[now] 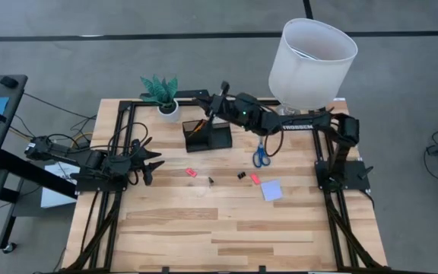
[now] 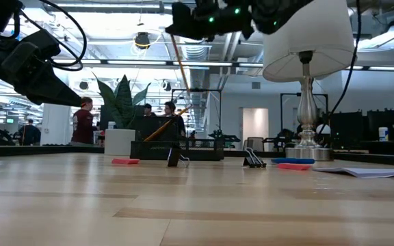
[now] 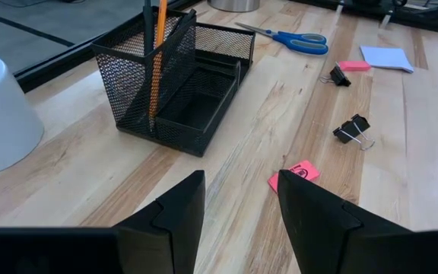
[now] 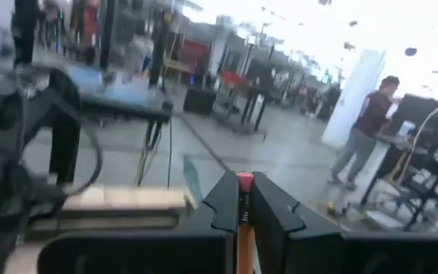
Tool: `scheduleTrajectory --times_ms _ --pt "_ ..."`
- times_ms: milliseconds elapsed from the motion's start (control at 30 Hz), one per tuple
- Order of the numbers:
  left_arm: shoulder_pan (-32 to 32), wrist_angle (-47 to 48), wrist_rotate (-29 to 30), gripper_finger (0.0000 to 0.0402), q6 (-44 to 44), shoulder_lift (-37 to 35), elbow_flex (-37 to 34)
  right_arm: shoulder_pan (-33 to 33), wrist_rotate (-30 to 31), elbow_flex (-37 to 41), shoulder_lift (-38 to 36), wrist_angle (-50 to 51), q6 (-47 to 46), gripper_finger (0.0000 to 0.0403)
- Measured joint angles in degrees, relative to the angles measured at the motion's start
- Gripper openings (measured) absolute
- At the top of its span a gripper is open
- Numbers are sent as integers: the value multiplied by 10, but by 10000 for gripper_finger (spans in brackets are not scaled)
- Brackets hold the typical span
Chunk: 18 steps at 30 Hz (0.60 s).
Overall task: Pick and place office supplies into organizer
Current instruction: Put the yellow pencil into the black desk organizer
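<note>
Pencil (image 4: 244, 221) clamped in right end effector (image 4: 244, 199) (above organizer (image 1: 208, 134)).

The near half of the table (image 1: 226, 236) lay bare and passable. Farther back, the organizer (image 1: 207, 135), plant pot (image 1: 169, 109) and lamp (image 1: 314, 57) blocked the way, with scissors (image 1: 261, 155), clips (image 1: 241, 175) and notepad (image 1: 271, 190) scattered right of centre.

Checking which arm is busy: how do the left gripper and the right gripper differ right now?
The left gripper hangs at the table's left side, while the right gripper is raised over the black organizer. The left gripper's fingers stand apart and hold nothing; the right gripper is closed on an orange pencil. The left gripper faces the pink eraser; the right gripper faces out into the room. Both are dark, two-fingered grippers.
</note>
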<state>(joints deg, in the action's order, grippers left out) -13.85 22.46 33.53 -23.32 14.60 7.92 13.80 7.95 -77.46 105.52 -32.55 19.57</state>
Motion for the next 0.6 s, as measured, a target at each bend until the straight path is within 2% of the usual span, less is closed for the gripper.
scheduleTrajectory --times_ms 133,333,600 --pt "0 0 0 159 0 0 0 14 -12 1 27 -45 -14 10" --pt "0 0 0 159 0 0 0 31 -62 1 59 -137 -57 10" --pt "0 0 0 159 0 0 0 31 -67 -2 85 -213 -97 10"
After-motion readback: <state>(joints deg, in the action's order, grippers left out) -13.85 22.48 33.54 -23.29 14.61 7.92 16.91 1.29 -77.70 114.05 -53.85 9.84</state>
